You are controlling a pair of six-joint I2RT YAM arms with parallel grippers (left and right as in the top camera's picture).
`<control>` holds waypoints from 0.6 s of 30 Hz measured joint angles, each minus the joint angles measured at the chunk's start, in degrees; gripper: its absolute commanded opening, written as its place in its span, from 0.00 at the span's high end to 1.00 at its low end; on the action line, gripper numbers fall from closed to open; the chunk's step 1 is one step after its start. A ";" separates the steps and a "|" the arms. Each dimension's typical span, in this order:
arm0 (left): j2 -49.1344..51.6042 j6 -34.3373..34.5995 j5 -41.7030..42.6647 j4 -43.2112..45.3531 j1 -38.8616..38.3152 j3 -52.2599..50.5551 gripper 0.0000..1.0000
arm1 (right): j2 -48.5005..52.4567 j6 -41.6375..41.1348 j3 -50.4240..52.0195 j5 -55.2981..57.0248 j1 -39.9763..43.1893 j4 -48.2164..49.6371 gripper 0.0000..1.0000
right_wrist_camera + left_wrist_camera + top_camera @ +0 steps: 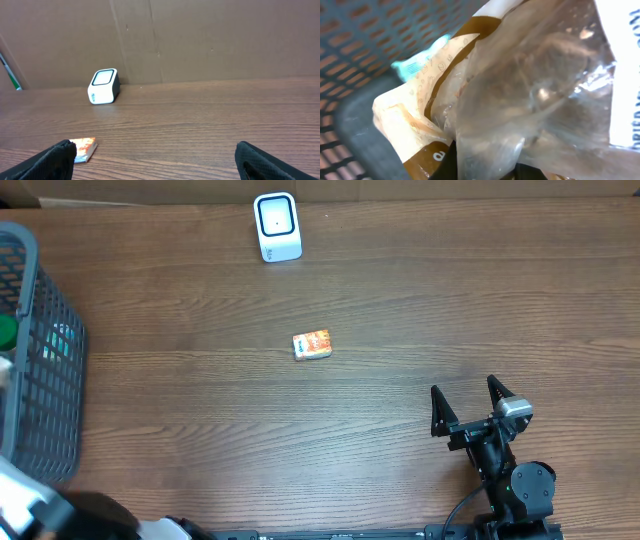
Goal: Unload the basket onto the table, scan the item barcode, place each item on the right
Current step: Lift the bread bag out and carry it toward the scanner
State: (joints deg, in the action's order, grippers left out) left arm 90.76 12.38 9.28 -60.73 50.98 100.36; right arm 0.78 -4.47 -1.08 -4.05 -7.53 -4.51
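Looking down on a broad brown wood-grain table (pixel 400 300), with plain brown cardboard (pixel 200 40) backing its far edge. Finding a grey plastic lattice basket (pixel 50 380) standing at the left edge. Peering inside it at a crinkled clear plastic bag with cream-and-brown printing (pixel 530 90), filling the left wrist view. Noting the left gripper (pixel 485 169) pinching shut on that bag's film. Seeing the right gripper (pixel 464 388) hovering above the table's front right, jaws spreading fully wide, holding nothing. Spotting a small white box-shaped barcode scanner (pixel 277 226) standing upright at the far edge, well apart from the basket. Ending on a tiny orange rectangular packet (pixel 312 345) lying flat mid-table, between scanner and right gripper
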 measured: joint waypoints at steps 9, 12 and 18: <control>-14.32 6.64 14.27 -0.24 -2.75 0.31 0.96 | 0.00 -0.02 0.00 0.00 0.00 0.00 0.00; -16.94 7.23 15.43 -2.32 -6.51 0.31 0.96 | 0.00 -0.02 0.00 -0.02 0.00 0.00 0.00; -18.49 9.55 16.22 -10.32 -19.45 0.39 0.96 | 0.00 -0.02 0.00 -0.02 0.00 0.00 0.00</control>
State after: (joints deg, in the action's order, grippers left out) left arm 72.27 21.93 25.50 -71.05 31.53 100.75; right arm 0.78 -4.49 -1.08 -4.08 -7.53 -4.51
